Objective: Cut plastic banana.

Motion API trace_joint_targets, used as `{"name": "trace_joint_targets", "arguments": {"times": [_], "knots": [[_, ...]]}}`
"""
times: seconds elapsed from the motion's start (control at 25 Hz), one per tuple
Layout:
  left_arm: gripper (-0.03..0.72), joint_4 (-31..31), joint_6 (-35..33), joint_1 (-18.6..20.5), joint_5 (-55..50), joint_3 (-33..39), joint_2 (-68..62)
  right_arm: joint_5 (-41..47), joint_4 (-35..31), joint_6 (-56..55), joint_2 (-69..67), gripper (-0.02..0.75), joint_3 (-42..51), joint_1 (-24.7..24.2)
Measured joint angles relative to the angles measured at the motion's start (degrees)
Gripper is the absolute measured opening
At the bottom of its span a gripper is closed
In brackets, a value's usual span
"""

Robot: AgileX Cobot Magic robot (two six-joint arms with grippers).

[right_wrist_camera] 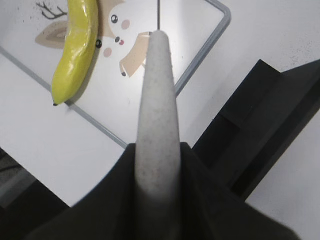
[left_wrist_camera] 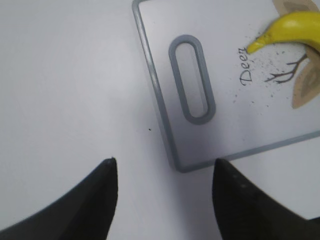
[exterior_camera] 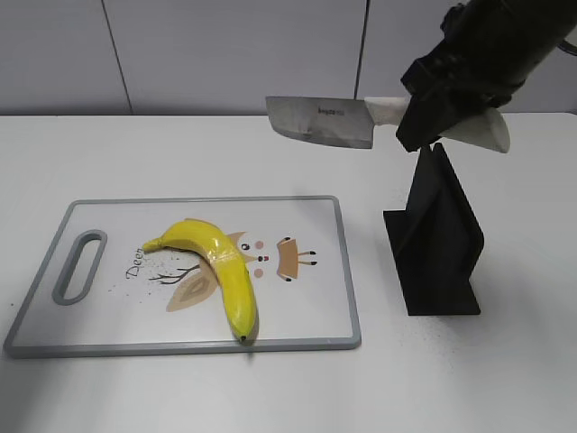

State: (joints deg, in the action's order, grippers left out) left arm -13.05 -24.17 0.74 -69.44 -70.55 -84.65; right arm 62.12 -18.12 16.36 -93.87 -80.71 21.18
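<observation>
Left pincer (left_wrist_camera: 162,200): its two dark fingers (left_wrist_camera: 90,200) stood wide apart with nothing between them, hovering over the bare white table (left_wrist_camera: 65,85).
Cutting board (left_wrist_camera: 280,125): the flat white rectangular plastic board with a grey rim and a slotted grey handle hole lay just ahead of the left pincer, its near corner between the two fingertips in the left wrist view.
Plastic banana (exterior_camera: 219,271): the glossy, curved, bright yellow toy banana lay flat on the cutting board over a printed deer drawing; its stem end pointed toward the left pincer's side, and its dark tip reached the board's near edge. It was well below and to the left of the right pincer.
Knife (exterior_camera: 320,122): the broad silver steel blade with a pale speckled handle was held level in the air, edge downward, the blade reaching leftward from the right pincer, above the table and clear of the banana.
Right pincer (exterior_camera: 451,113): the black gripper was clamped around the knife handle.
Black holder (exterior_camera: 437,239): the matt black angular stand stood on the table directly beneath the right pincer, just right of the cutting board.
</observation>
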Motion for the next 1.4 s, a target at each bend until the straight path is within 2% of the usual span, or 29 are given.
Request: {"name": "trace_joint_targets", "arguments": {"times": [0.32,0.44,0.84,1.04,1.4], "knots": [[0.517,-1.25,0.39,-0.17,4.24,14.3,16.44,-17.44,0.0,-10.5,12.77,0.164,16.19,0.0],[0.512,-1.31,0.39,-0.17,6.68,20.44,22.34,-20.61,1.69,-15.65,16.39,0.164,19.32,0.0],[0.512,-1.66,1.75,-0.17,7.81,36.88,45.24,-21.1,18.12,-38.86,22.31,0.163,23.77,0.0],[0.512,-1.57,5.97,-0.17,6.79,40.23,56.83,-19.98,19.24,-40.98,22.75,0.163,23.77,0.0],[0.482,-0.97,6.74,-0.17,5.87,41.94,75.33,-17.08,19.36,-41.17,22.75,0.163,23.77,0.0]]}}
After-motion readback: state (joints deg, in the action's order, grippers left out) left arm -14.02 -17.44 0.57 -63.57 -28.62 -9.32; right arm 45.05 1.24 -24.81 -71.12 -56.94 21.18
